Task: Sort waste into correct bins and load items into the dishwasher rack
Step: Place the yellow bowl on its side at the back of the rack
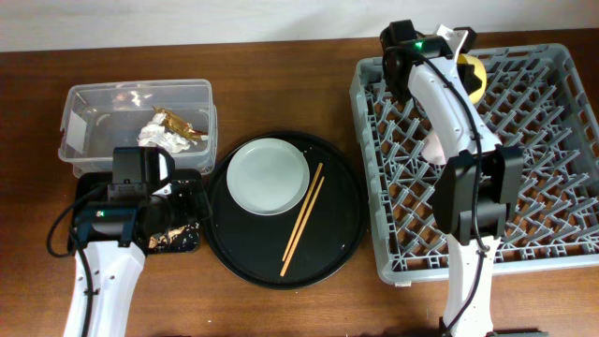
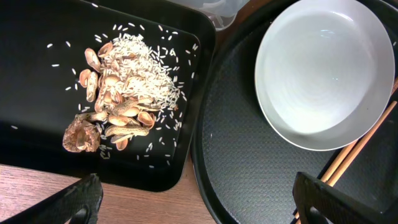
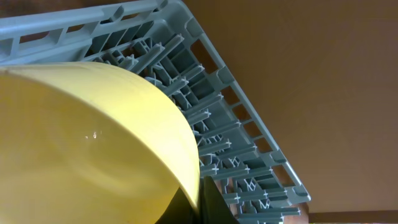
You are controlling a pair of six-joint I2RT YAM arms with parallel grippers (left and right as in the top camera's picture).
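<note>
My left gripper (image 1: 184,222) (image 2: 202,202) is open and empty, over the gap between the shallow black tray (image 2: 37,37) and the round tray. Food scraps with rice (image 2: 124,93) lie in the black tray. The grey-green plate (image 1: 268,176) (image 2: 323,68) and the chopsticks (image 1: 304,217) (image 2: 360,143) lie on the round black tray (image 1: 346,220). My right gripper (image 1: 460,58) (image 3: 202,199) is shut on the rim of the yellow bowl (image 1: 475,77) (image 3: 93,143), over the far side of the grey rack (image 1: 552,140) (image 3: 211,106). A pink cup (image 1: 435,148) sits in the rack, partly behind the arm. No blue cup is in view.
The clear tub (image 1: 94,103) stands at the far left and holds crumpled white paper (image 1: 161,139) and a gold foil wrapper (image 1: 180,123). Bare wooden table shows in front of the trays.
</note>
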